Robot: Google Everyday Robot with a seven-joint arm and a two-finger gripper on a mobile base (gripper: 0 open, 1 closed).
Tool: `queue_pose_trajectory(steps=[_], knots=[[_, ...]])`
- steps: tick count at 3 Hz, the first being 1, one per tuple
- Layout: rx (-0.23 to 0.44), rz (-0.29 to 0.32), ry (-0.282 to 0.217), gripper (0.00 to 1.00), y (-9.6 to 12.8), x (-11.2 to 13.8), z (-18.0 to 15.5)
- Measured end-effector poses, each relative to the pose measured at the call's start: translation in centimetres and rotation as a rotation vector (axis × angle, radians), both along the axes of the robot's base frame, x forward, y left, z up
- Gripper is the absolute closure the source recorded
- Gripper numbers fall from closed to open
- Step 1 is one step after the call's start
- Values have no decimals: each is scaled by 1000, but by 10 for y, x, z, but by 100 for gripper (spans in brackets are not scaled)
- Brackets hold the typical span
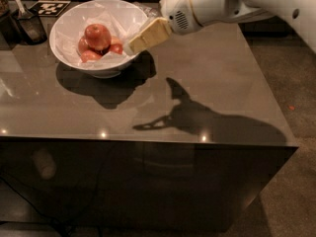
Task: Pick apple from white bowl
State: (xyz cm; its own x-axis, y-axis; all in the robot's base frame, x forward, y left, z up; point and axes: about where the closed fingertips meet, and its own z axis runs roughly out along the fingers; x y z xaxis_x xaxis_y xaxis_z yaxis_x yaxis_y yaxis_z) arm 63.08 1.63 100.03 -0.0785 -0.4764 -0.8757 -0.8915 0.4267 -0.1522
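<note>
The white bowl (66,53) stands at the back left of the glossy grey table, lined with crumpled white paper. Red apples are piled in it. The apple (97,36), round and glossy, sits on top of the pile. Other red apples (116,48) lie under and beside it. My gripper (131,47), tan at the end of the white arm, reaches in from the right. Its tip is over the bowl's right rim, just right of the apples and apart from them.
A dark container with a utensil (25,26) stands left of the bowl. A black-and-white marker tag (49,7) lies behind it. The arm's shadow (197,117) falls on the table's middle. The table's front edge (148,141) and right edge are near; bare floor lies to the right.
</note>
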Motion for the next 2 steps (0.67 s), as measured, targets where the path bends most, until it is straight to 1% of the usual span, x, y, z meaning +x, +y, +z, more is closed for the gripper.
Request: queue_pose_trajectory(steps=[1,2], knots=[[80,72,15,0,41,0,2],[118,144,29,0,73,-1,7]])
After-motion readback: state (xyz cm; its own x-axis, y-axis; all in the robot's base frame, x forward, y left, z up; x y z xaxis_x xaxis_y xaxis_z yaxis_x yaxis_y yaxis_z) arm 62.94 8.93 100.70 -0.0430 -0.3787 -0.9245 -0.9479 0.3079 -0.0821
